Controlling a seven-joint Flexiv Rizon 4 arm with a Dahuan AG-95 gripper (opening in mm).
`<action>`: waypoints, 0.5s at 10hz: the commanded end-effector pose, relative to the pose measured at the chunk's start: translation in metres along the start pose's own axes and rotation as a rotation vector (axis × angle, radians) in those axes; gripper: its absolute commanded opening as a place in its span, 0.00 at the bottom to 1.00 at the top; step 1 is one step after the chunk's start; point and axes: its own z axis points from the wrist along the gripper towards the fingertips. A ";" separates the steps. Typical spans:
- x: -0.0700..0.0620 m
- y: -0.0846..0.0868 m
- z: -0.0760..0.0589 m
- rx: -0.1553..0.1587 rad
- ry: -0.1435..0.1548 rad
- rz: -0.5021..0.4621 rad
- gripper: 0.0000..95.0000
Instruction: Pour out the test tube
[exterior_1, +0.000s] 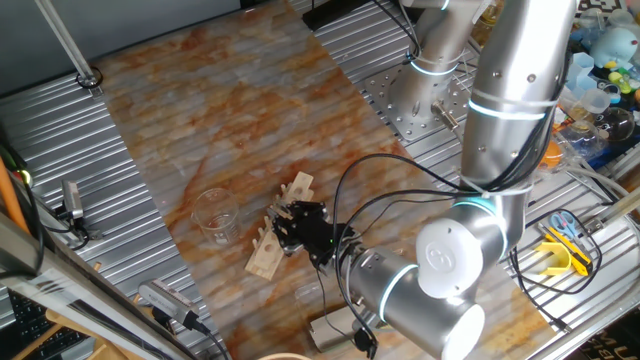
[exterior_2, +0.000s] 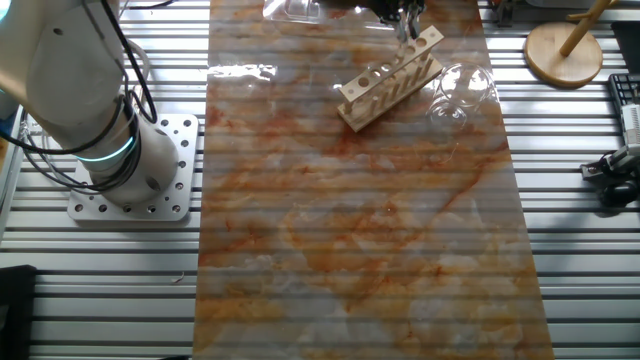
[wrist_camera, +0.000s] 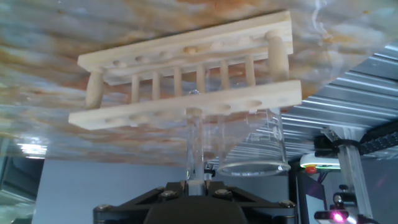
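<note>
The test tube (wrist_camera: 194, 140) is seen in the hand view as a thin clear glass tube standing in a hole of the wooden rack (wrist_camera: 186, 68), its body running from the rack's nearer rail towards the camera. Its near end is met by the gripper (wrist_camera: 198, 184), whose fingertips are set close on either side of the glass; a grip on the tube appears to be had, though true contact cannot be confirmed from these views. In one fixed view the gripper (exterior_1: 300, 225) is seen as a dark mass lying over the middle of the rack (exterior_1: 280, 232), and the tube itself is hidden there. In the other fixed view the gripper (exterior_2: 400, 15) is placed at the far end of the rack (exterior_2: 390, 78), near the top edge of the picture.

A squat clear beaker (exterior_1: 214, 213) is stood just beside the rack, on the marbled orange mat (exterior_1: 200, 120); it is seen also in the hand view (wrist_camera: 252, 146), close to the tube, and in the other fixed view (exterior_2: 462, 90). The mat is laid over the ribbed metal table (exterior_2: 100, 290), to which the arm's base (exterior_2: 125, 195) is bolted
</note>
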 end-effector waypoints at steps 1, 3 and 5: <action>0.003 0.002 -0.003 -0.001 -0.001 -0.002 0.00; 0.008 0.005 -0.005 0.000 -0.005 -0.008 0.00; 0.017 0.006 -0.005 0.000 -0.014 -0.014 0.00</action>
